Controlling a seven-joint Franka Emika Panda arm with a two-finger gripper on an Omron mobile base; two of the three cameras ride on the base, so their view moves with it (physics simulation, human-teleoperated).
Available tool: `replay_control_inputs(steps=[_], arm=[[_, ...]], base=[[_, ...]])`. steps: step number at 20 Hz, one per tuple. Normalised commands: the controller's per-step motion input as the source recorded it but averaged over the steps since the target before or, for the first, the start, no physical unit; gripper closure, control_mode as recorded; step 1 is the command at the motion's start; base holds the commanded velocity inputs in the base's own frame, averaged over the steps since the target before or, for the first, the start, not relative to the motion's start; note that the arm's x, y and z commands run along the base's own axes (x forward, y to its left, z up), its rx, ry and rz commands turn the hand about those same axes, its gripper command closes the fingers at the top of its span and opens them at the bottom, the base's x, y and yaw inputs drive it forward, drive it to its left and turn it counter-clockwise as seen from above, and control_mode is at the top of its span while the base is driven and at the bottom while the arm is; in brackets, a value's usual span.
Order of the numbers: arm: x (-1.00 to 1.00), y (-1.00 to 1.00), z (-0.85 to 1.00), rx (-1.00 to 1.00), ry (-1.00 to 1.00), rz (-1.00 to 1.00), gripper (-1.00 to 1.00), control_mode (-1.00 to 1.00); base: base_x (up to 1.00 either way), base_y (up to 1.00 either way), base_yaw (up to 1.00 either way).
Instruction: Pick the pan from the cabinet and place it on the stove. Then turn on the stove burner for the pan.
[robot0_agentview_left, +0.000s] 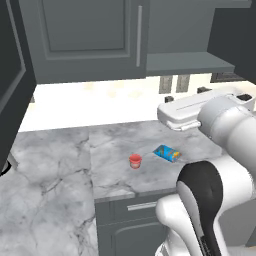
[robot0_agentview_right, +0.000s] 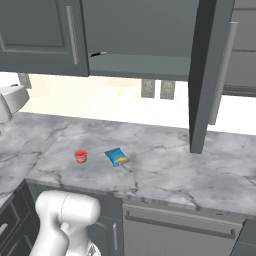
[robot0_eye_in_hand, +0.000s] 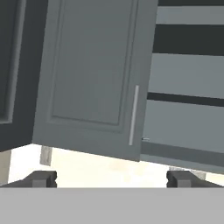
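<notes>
The cabinet (robot0_agentview_left: 90, 40) hangs over the counter, its left door closed, with a vertical silver handle (robot0_agentview_left: 139, 35). In the right base view its right door (robot0_agentview_right: 205, 75) stands swung out edge-on, baring the dark inside (robot0_agentview_right: 140, 30). From the hand view I face the closed door (robot0_eye_in_hand: 87, 74) and the bare shelves (robot0_eye_in_hand: 188, 74) beside it. My gripper (robot0_eye_in_hand: 113, 179) is open, fingertips (robot0_eye_in_hand: 41, 178) wide apart, nothing between them, still short of the cabinet. A thin pale sliver (robot0_eye_in_hand: 145, 138) shows at the lower shelf's edge; I cannot tell what it is. The stove is out of view.
A small red cup (robot0_agentview_left: 135, 161) and a blue packet (robot0_agentview_left: 167, 153) lie on the marble counter (robot0_agentview_left: 60, 165) below the cabinet. Two wall outlets (robot0_agentview_right: 148, 88) sit on the backsplash. Another dark door (robot0_agentview_left: 10, 100) juts out at the far left. Low cabinets (robot0_agentview_right: 180, 225) run beneath the counter.
</notes>
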Motion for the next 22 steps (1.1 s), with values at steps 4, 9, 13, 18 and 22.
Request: replay_control_inputs(steps=[4, 9, 13, 18, 22], arm=[[0.10, -0.06, 0.26, 0.07, -0.16, -0.10, -1.00, -1.00], [0.30, -0.19, 0.04, 0.14, -0.09, -0.01, -1.00, -1.00], [0.61, -0.28, 0.00, 0.16, -0.01, 0.00, -1.00, -1.00], [0.67, -0.06, 0.00, 0.11, 0.00, -0.01, -1.00, -1.00], [0.53, 0.00, 0.00, 0.04, 0.00, -0.07, -1.00, -1.00]], base=[[0.00, 0.00, 0.00], [0.00, 0.00, 0.00], [0.00, 0.00, 0.00], [0.00, 0.00, 0.00], [0.00, 0.00, 0.00]])
